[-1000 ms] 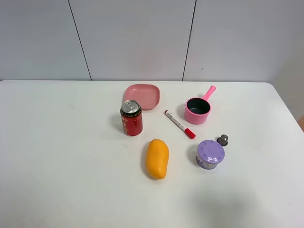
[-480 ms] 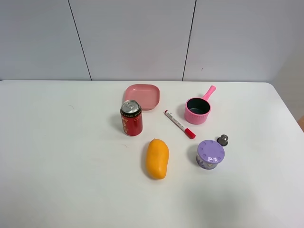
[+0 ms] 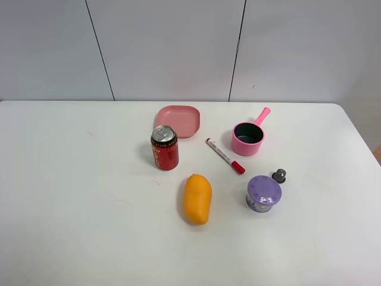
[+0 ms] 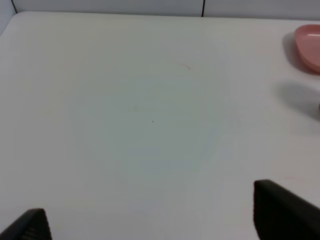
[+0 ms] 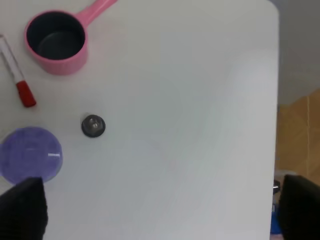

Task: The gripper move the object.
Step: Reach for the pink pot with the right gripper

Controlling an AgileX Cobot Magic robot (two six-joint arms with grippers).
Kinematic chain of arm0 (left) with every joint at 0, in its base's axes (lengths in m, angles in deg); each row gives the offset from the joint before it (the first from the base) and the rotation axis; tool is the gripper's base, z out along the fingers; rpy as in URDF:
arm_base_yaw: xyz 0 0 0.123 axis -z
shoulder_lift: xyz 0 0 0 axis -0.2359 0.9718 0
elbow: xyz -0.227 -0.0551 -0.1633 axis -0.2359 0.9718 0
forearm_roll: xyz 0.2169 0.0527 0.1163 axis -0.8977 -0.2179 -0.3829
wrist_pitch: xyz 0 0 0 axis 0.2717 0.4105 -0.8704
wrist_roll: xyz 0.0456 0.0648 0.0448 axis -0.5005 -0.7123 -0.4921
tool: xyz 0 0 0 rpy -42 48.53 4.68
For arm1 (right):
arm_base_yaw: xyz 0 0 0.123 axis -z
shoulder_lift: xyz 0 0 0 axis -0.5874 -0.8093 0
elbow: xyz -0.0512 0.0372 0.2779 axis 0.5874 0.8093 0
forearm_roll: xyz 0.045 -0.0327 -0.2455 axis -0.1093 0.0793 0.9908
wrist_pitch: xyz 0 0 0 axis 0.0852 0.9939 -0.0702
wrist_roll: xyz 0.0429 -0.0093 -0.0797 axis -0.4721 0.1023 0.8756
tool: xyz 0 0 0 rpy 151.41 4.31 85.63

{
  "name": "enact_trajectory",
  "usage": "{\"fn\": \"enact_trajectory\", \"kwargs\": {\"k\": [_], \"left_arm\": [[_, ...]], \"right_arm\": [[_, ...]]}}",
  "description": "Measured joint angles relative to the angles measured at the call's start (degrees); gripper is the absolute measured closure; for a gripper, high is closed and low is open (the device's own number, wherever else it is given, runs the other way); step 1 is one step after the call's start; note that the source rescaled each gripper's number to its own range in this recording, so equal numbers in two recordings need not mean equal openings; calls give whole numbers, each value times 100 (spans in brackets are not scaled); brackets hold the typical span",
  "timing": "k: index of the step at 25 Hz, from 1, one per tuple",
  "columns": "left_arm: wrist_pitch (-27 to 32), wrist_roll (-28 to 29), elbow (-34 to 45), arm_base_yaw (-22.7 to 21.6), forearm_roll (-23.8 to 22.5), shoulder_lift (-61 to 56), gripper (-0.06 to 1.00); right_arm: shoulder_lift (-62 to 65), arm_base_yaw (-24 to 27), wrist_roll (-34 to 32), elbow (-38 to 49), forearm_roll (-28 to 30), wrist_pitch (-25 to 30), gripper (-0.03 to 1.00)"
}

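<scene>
The pink toy saucepan [image 3: 248, 137] stands upright on the white table [image 3: 71, 179], right of centre, its handle pointing to the back right. It also shows in the right wrist view [image 5: 56, 42], with a dark inside. My right gripper [image 5: 160, 215] is open and empty, well short of the saucepan, over the table's right part. My left gripper [image 4: 155, 225] is open and empty over bare table on the left. Neither arm shows in the exterior high view.
Around the saucepan lie a red-capped marker [image 3: 225, 155], a red can [image 3: 165, 148], a flat pink dish [image 3: 177, 121], an orange mango [image 3: 197, 198], a purple lidded jar [image 3: 264, 193] and a small grey knob [image 3: 279, 175]. The table's right edge [image 5: 276, 100] is near my right gripper.
</scene>
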Motion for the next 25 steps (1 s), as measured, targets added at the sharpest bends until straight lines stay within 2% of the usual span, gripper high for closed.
{"fn": "enact_trajectory", "kwargs": {"k": [7,15,21,25], "left_arm": [[0,0,0,0,0,0,-6],[0,0,0,0,0,0,-6],[0,0,0,0,0,0,-6],[0,0,0,0,0,0,-6]], "right_arm": [[-2262,-579,899,-731,0,-161,3],[-3796,-1277,1016,-834,-27,-1116,3],[-4474,-1382,1038,-846,-57,-1980,3],[-4894,-1382,1135,-848,-140,-2268,3]]}}
